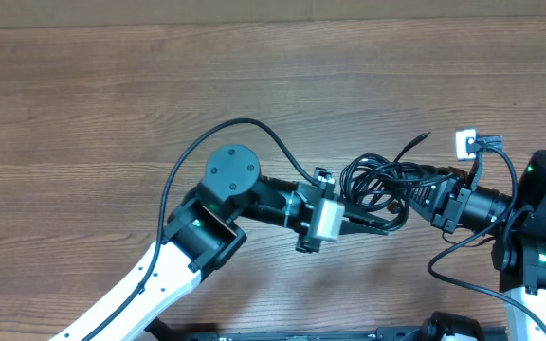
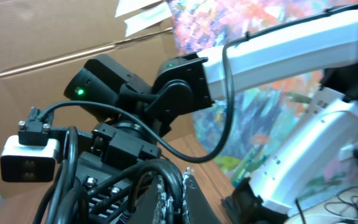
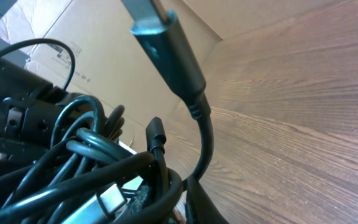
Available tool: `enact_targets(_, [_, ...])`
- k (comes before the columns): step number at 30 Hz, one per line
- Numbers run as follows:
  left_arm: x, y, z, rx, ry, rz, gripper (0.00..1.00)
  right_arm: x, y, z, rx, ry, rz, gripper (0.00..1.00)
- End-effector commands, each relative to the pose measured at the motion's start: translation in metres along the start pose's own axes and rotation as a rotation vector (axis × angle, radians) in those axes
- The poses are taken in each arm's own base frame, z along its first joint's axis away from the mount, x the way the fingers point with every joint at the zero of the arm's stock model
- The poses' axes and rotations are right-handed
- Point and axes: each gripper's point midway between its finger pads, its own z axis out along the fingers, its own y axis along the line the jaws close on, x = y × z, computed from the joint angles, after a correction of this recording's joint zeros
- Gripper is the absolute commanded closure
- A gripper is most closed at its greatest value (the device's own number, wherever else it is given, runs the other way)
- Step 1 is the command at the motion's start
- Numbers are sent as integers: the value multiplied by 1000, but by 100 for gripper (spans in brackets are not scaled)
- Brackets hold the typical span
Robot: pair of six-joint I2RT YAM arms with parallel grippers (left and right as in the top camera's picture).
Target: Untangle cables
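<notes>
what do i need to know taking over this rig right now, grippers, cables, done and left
Left gripper: shut, tips at the lower edge of the cables; a pinched strand looks likely, not certain.
Right gripper: at the bundle's right side; open or shut cannot be told.
Cables: one tangled bundle between the two grippers, one plug end sticking out toward the upper right in the overhead view.
Done: no cord separated yet.
Left: pull each cord free and lay them apart.
</notes>
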Motion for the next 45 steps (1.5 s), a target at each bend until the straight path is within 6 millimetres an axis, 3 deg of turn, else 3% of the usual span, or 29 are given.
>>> enact_targets(1, [-21,-32,-9,184,-41,27,96,-5,-18,-1,87,-27,10,87])
enact_targets(7, [-13,-13,-22,108,-13,-3,96,-4,-16,-1,77,-24,11,75])
enact_targets(12, [1,22,-31,-89,41,-57,96,-4,-16,-1,77,-24,11,33])
enact_targets(15, [18,46,-36,-240,98,-115,96,-4,-16,-1,77,-24,11,23])
enact_targets(19, [34,63,-44,-360,161,-136,96,-4,-16,-1,77,-24,11,22])
enact_targets(27, [49,86,-58,-522,231,-139,96,-4,-16,-1,76,-24,23,22])
enact_targets(32, [56,77,-51,-483,274,-84,96,-6,-15,-1,73,-30,78,23])
enact_targets(38, [56,66,-31,-429,324,109,96,-8,11,-1,-67,2,48,31])
enact_targets(45, [53,50,-8,-347,347,311,96,-9,12,-1,-70,3,75,34])
